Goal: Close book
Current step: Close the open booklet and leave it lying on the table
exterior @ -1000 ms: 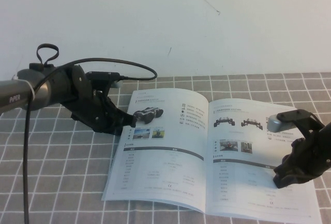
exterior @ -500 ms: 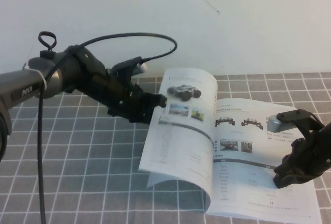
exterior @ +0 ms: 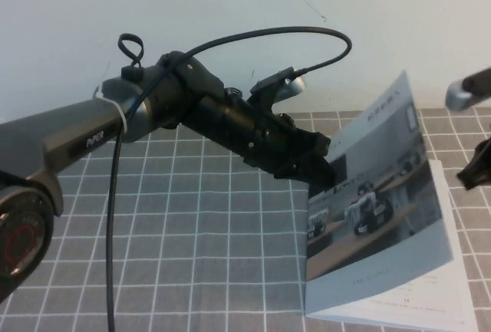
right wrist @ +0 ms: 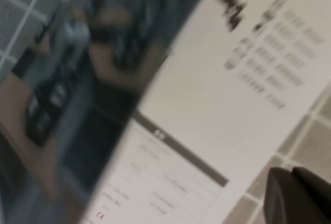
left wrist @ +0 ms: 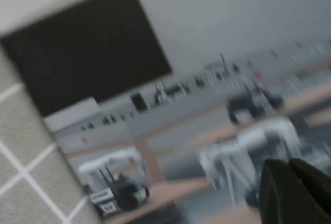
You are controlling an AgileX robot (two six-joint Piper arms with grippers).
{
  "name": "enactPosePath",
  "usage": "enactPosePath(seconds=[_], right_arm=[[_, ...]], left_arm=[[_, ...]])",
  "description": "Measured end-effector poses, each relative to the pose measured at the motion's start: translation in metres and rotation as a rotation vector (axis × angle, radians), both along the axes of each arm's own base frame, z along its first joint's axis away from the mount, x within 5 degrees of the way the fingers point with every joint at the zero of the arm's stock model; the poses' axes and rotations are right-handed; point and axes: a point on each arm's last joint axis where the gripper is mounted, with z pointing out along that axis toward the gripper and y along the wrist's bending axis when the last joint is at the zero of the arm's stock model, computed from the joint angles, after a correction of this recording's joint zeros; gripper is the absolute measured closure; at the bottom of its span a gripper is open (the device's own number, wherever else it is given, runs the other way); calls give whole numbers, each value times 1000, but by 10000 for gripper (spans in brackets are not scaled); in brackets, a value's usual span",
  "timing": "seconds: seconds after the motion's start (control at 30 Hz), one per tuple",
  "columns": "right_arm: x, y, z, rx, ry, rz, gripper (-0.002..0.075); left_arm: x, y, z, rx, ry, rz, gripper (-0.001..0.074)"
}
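Since 0.5 s ago left gripper has swung cover past upright; book lies at table's 4 o'clock. Can't tell if it grasps or just pushes. Right gripper, off at 3 o'clock, grip unclear. Risk: cover slips, flops back open.

The book is lying near right on the table, half shut. Its photo cover is tilting over the white printed pages, with the spine on the left. The left gripper is touching the cover's far left edge, and the right gripper is hanging just right of the book.
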Motion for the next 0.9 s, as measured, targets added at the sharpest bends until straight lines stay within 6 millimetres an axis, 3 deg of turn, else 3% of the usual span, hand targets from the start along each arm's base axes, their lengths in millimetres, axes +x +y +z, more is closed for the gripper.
enactPosePath(seconds=[0.13, 0.23, 0.33, 0.6, 0.7, 0.77, 0.9], right_arm=[[-18, -4, 64, 20, -178, -15, 729], [-34, -3, 90, 59, -252, 15, 729], [-51, -4, 101, 49, -247, 60, 729], [-108, -23, 137, -86, -308, 85, 729], [-139, -26, 150, -57, -389, 73, 729], [-159, -29, 151, -48, -426, 69, 729], [-192, -34, 131, -37, -434, 53, 729]], left_arm=[[-2, 3, 1, 59, -41, -27, 738], [-4, 11, 12, 148, -110, -33, 738], [-10, 26, 37, 271, -223, -30, 738], [-47, 88, 142, 588, -557, 174, 738], [-75, 112, 180, 604, -668, 279, 738], [-96, 126, 194, 596, -726, 340, 738], [-144, 152, 204, 540, -822, 415, 738]])
